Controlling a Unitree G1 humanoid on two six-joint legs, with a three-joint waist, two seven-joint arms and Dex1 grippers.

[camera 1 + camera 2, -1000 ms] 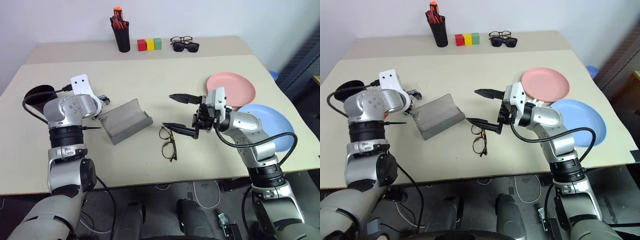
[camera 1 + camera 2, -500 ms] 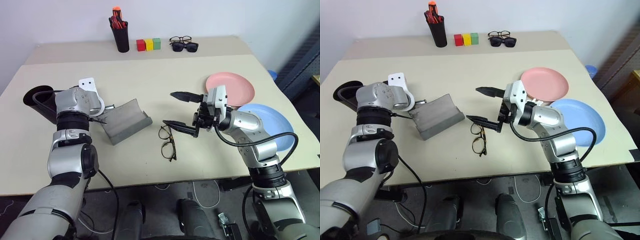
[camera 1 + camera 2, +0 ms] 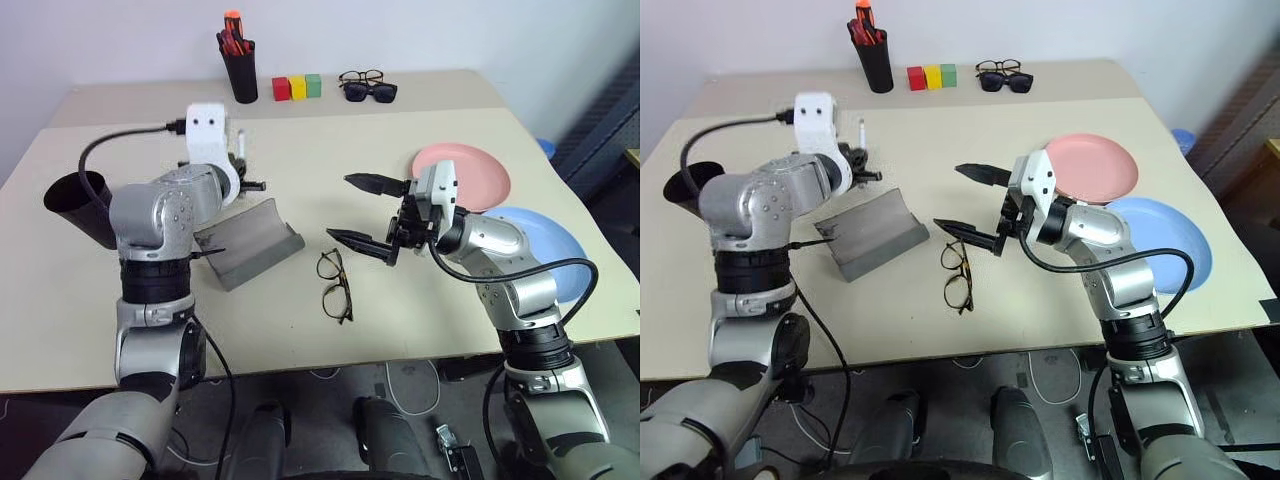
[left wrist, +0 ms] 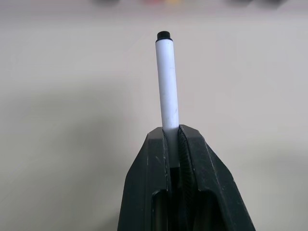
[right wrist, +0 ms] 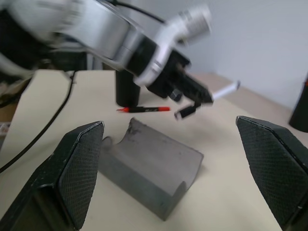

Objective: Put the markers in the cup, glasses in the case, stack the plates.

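While clenched in the left pincer point(image 4: 174, 144), white marker point(image 4: 166, 82) points its black-capped long axis far, above the tabletop point(image 3: 330, 150); right pincer point(image 3: 362, 212) released.

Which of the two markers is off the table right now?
The white-bodied marker, clamped in the left gripper's fingers and raised above the table. The black-bodied, red-capped marker lies flat on the table.

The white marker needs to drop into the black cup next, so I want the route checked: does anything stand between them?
Nothing visible blocks the route. The left gripper holds the white marker above the table; the black cup stands apart at the table's left edge, with only the red-capped marker lying flat on the tabletop between.
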